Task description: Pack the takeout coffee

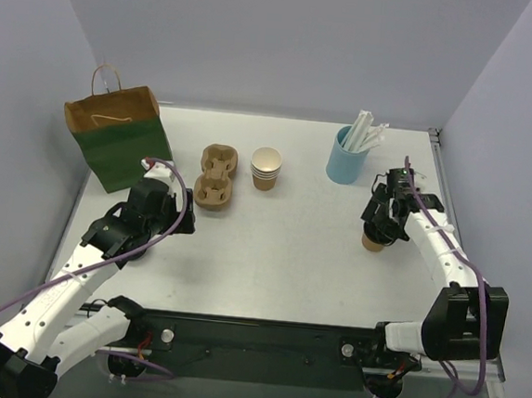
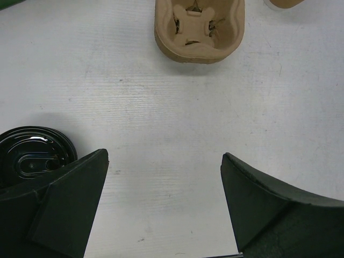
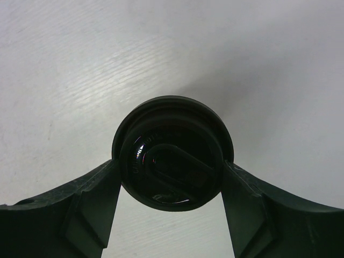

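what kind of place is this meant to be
Most likely a robotics lab bench staged as a takeout coffee counter: a plain white table boxed in by blank walls, holding a moulded pulp cup carrier, a stack of paper cups and a green-and-brown paper bag.

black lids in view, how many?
2. One lid caps the takeout coffee gripped by the right pincer. The other lid lies beside the open left pincer. The arms may hide more.
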Robot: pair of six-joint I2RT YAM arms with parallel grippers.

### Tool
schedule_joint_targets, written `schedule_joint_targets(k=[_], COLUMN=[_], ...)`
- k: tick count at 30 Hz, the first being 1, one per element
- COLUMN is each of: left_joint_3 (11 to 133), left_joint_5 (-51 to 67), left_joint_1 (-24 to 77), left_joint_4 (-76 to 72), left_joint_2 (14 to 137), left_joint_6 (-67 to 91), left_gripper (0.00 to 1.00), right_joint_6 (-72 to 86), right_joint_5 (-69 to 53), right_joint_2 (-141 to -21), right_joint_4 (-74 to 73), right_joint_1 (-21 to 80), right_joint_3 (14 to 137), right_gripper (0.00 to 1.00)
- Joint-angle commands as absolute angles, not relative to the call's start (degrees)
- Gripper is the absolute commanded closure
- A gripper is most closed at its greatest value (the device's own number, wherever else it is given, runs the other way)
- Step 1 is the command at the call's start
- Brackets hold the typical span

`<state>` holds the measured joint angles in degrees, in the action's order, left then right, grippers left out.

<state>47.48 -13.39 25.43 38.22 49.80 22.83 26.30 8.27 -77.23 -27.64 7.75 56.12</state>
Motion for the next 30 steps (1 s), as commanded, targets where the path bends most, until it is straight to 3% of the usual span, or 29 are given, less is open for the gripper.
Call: schedule_joint_targets(k=[1,4,10,20,25,30], left_joint_3=[47.81,47.90,48.07,69.31,81.63,92.52], left_joint_5=[-14.68,-14.94,-15.90,-29.78,-28.76,-24.88], left_joint_1=[26.19,26.19,26.19,23.21,11.45,-3.74], left_joint_4=[37.97,37.79,38.49,48.24,51.68,53.87], left_joint_2=[49.75,49.75,48.96,56.67,63.80,71.88], left_joint_6=[22.68,22.59,24.69,29.01,26.46,26.36], left_gripper=[0.05,0.04,0.04,0.05,0.05,0.09], right_joint_6=[23.64,23.20,21.97,21.09,22.58,24.08], right_joint_5=[10.20,8.09,6.24,4.58,1.84,8.35], right_joint_2=[-74.89,-73.57,-71.81,-68.21,-62.94,-61.70], right_joint_4=[-32.09,-31.90,-33.13,-39.90,-39.73,-39.64], right_joint_1=[2.82,2.37,1.41,1.93,12.29,26.35], right_joint_3=[53.96,54.75,58.18,66.00,67.06,66.19], right_gripper=[0.32,0.22,0.13,0.11,0.12,0.13])
